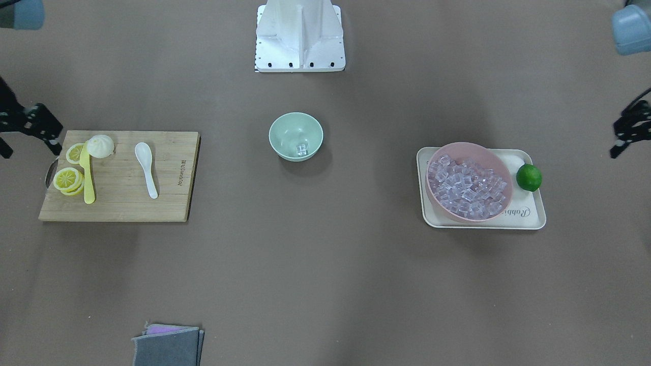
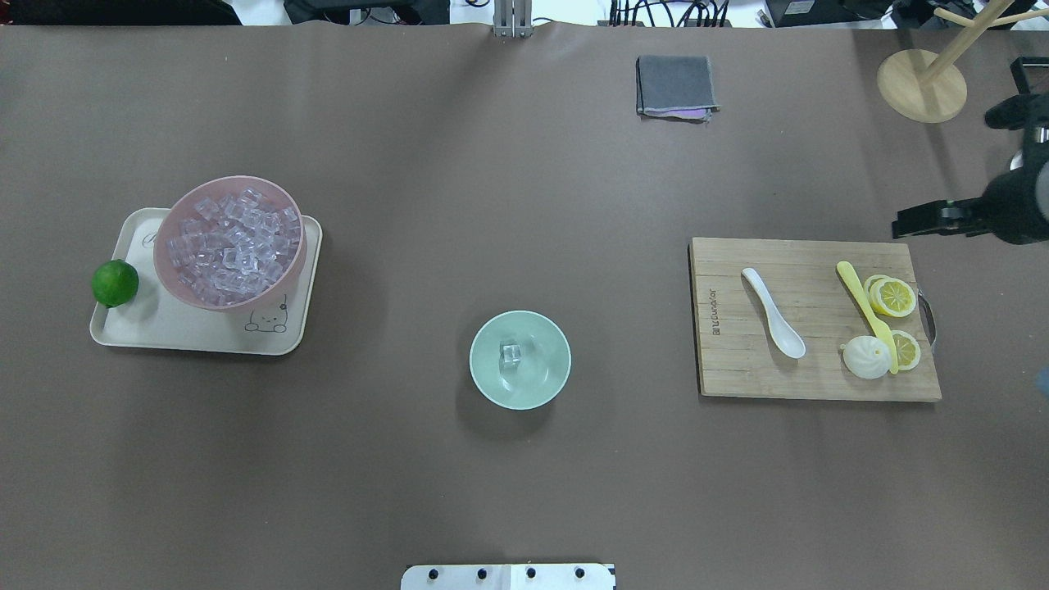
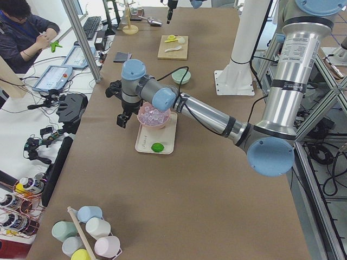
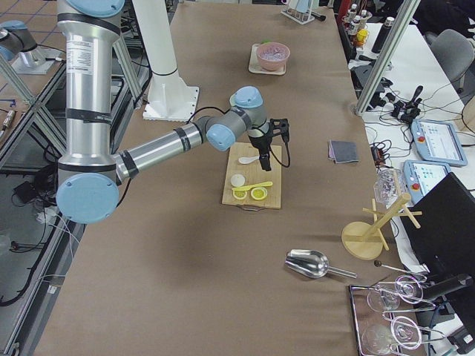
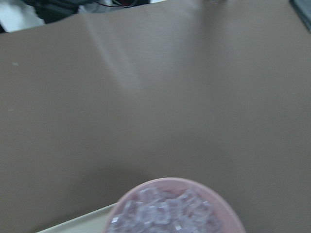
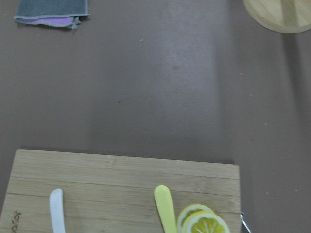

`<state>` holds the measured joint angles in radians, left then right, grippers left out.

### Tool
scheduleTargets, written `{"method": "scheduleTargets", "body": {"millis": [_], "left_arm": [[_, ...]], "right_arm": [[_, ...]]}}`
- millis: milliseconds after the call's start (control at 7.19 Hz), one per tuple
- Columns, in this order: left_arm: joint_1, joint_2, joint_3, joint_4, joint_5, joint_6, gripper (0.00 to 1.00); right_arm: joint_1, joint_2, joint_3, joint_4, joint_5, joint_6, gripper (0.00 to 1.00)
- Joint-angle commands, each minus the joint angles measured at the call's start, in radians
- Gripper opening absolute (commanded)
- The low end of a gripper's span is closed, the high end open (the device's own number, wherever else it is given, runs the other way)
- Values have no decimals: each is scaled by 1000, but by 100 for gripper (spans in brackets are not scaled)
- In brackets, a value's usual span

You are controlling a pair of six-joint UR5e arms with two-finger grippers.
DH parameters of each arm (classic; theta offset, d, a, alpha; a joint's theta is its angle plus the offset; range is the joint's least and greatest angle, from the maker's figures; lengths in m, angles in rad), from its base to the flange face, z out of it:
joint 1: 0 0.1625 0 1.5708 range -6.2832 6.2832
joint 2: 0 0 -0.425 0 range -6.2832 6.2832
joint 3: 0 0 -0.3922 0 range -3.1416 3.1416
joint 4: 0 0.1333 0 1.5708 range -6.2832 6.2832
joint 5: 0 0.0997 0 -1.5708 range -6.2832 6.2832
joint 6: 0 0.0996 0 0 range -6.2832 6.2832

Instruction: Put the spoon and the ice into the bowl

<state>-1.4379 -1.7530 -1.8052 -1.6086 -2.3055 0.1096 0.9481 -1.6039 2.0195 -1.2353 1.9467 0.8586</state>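
The white spoon [image 1: 146,170] lies on a wooden cutting board [image 1: 168,203], also in the overhead view [image 2: 774,315]. The mint-green bowl [image 1: 285,127] stands mid-table with one ice cube [image 1: 302,149] inside, also seen from overhead [image 2: 511,353]. Many ice cubes [image 1: 468,185] fill a pink bowl [image 1: 488,155] on a tray. My right gripper [image 1: 30,151] hovers beyond the board's outer end, fingers apart and empty. My left gripper [image 1: 618,150] hangs outside the tray, cut by the frame edge; it is open and empty.
A yellow plastic knife [image 1: 87,175], lemon slices [image 1: 68,179] and a white bun [image 1: 100,146] share the board. A lime [image 1: 529,177] sits on the cream tray [image 1: 529,221]. A folded grey cloth [image 1: 168,346] and a wooden stand base [image 2: 921,85] lie at the operators' side.
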Motion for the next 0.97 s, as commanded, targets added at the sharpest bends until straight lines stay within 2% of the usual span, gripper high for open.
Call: {"method": "scheduleTargets", "body": {"millis": [0,278,556,834], "left_arm": [[-128,82,56,108,-5,267,98],[-128,118,93,87,-5,265,98],[-127,118,99,73,-9,257,98],[-127,116,101,73,-11,259,98]], "right_arm": [[-200,105,-62,-3,-190,86,100],[-297,175,-110,0,-239,71,100],[-313,191,-143,8,-236,-7,89],[-310,185,-153,31,-233,-58,87]]}}
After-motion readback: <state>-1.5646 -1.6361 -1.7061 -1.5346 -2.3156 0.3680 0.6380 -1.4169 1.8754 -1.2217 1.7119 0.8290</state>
